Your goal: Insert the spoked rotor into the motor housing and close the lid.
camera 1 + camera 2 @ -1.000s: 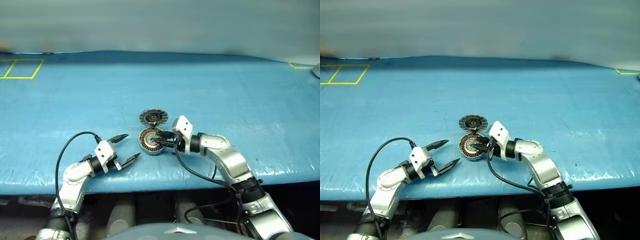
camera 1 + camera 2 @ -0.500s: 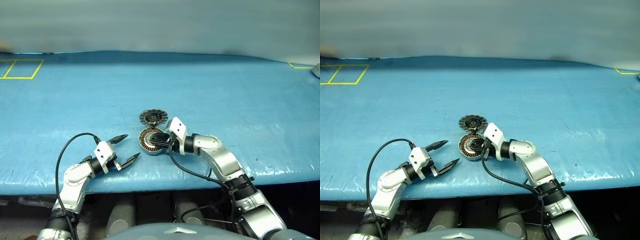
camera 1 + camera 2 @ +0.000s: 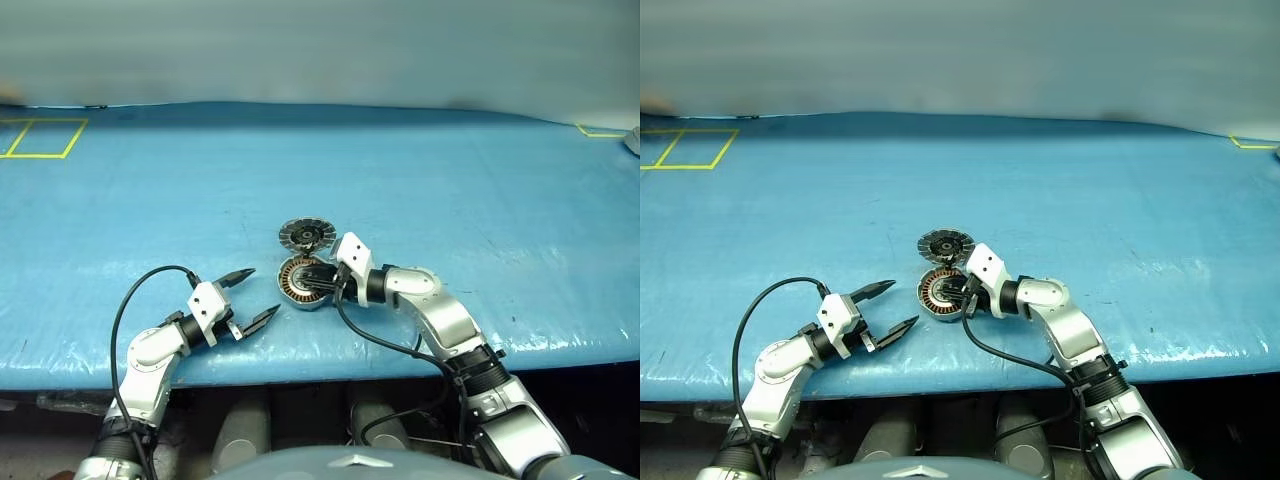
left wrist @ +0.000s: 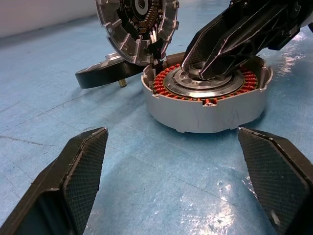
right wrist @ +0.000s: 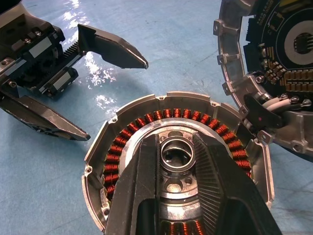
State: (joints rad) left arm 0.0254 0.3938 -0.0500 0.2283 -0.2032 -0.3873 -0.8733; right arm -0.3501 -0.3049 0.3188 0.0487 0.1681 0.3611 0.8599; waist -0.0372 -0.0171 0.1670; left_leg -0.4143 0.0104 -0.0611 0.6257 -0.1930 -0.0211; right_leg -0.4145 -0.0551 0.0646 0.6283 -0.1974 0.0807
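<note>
Left jaws (image 3: 248, 296) wide, empty | right jaws (image 5: 178, 161) part open around small ring inside motor housing (image 5: 98, 161)

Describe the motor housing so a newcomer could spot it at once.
On the blue table, look just left of the right gripper. The motor housing is the shallow silver cup there, lined with copper windings, unlike the raised lid hinged at its far edge.

You see even, bright overhead light; white glare streaks the blue tabletop (image 3: 420, 180) near its front edge, shadows stay faint, and the far background blurs.
</note>
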